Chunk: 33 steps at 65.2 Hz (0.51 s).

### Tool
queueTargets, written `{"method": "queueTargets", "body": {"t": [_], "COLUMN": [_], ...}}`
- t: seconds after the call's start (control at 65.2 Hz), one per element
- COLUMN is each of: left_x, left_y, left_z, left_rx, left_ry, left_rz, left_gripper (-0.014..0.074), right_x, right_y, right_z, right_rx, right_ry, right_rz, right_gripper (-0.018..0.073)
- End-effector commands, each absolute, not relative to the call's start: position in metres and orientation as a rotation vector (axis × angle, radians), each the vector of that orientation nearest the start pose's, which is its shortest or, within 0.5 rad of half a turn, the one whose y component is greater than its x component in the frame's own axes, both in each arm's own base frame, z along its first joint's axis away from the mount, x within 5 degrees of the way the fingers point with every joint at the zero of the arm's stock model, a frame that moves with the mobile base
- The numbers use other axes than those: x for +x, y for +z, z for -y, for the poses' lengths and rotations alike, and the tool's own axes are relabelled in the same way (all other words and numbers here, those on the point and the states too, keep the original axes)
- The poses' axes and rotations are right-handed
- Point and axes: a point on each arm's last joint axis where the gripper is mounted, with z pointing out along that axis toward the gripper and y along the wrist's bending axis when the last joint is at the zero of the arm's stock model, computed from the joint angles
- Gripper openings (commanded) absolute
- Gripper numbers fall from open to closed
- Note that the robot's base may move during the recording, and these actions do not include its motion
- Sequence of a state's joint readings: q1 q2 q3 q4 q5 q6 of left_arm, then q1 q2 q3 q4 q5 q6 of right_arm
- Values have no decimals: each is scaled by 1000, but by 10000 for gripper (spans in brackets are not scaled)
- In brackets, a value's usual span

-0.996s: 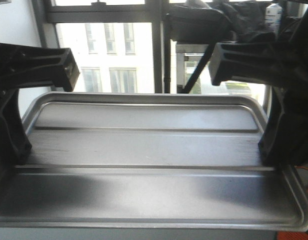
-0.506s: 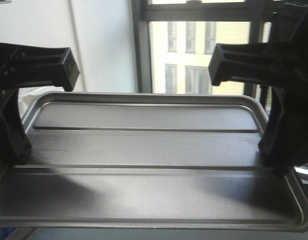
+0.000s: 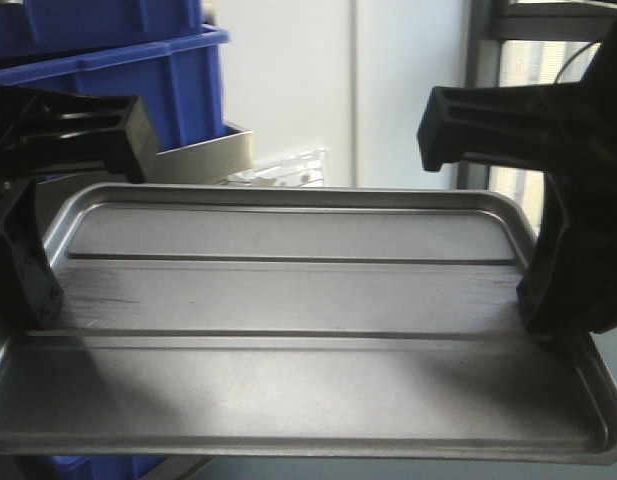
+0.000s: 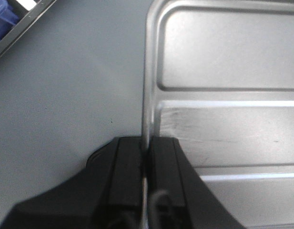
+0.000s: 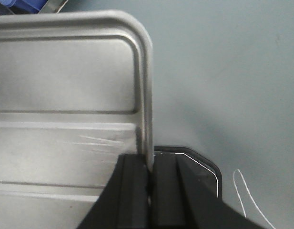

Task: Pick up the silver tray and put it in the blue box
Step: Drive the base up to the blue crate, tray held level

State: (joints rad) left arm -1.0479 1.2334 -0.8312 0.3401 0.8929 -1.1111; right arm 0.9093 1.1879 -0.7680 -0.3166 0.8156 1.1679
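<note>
The silver tray (image 3: 288, 290) fills the front view and hangs level, carried between my two grippers. My left gripper (image 3: 36, 305) is shut on the tray's left rim; in the left wrist view the rim (image 4: 147, 95) runs straight into the gripper (image 4: 146, 148). My right gripper (image 3: 536, 305) is shut on the right rim, with that edge (image 5: 146, 95) pinched in the gripper (image 5: 149, 167). A blue box (image 3: 178, 90) with a lipped rim stands behind the tray at the upper left, under another blue crate (image 3: 88, 20). The tray hides its lower part.
A metal edge (image 3: 213, 155) and clear plastic (image 3: 288, 170) lie behind the tray beside the crates. A white wall fills the middle and a window frame (image 3: 483, 90) the right. Grey surface (image 4: 65, 95) lies under the tray. More blue (image 3: 88, 468) shows at the bottom left.
The background has slid to the right: the window has left the centre and the blue crates have come in at the left. The tray and both grippers keep their places in the view.
</note>
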Motion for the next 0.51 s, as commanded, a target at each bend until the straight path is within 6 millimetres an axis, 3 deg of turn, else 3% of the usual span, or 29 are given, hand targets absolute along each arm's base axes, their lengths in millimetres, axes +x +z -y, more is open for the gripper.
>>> {"method": "queueTargets", "body": {"t": [0.0, 0.491], "left_x": [132, 132], "left_y": [279, 279], "left_z": [183, 183], "left_rx": [138, 138], "left_ry": [-325, -325], "left_rz": [-2634, -2634], "left_gripper": [-6, -6], "right_x": [150, 150], "right_y": [275, 275], "right_z": [-158, -158], "right_rx": [101, 101], "right_ry": [389, 389], "right_rz": [-2594, -2594], "right_gripper": [53, 53]}}
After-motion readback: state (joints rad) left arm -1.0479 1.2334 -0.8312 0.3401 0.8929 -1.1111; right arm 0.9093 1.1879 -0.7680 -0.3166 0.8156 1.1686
